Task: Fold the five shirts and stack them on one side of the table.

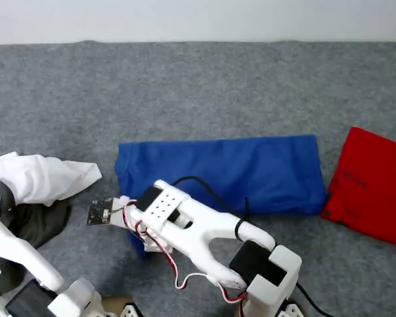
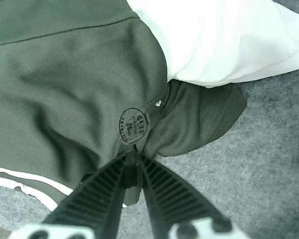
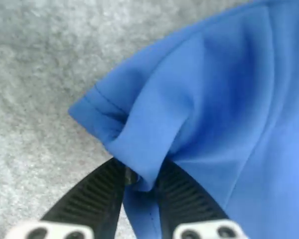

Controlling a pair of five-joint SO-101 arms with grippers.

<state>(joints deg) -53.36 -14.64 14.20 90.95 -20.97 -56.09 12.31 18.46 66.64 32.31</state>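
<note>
A blue shirt (image 1: 224, 173) lies folded into a long band across the middle of the grey table. My right gripper (image 3: 139, 178) is shut on its near left corner (image 3: 139, 149), pinching a fold of blue cloth; from above that arm's wrist (image 1: 160, 206) covers the corner. A dark olive shirt (image 2: 65, 84) lies at the left under a white shirt (image 2: 224, 40). My left gripper (image 2: 133, 162) is shut and empty above the olive shirt near its round label (image 2: 133, 125). The white shirt (image 1: 39, 177) and olive shirt (image 1: 33, 221) sit at the table's left edge.
A folded red shirt (image 1: 369, 188) lies at the right edge. Bare grey table (image 1: 198, 86) stretches behind the shirts. The two arm bases stand at the near edge, with red and white cables (image 1: 165, 254) hanging off the right arm.
</note>
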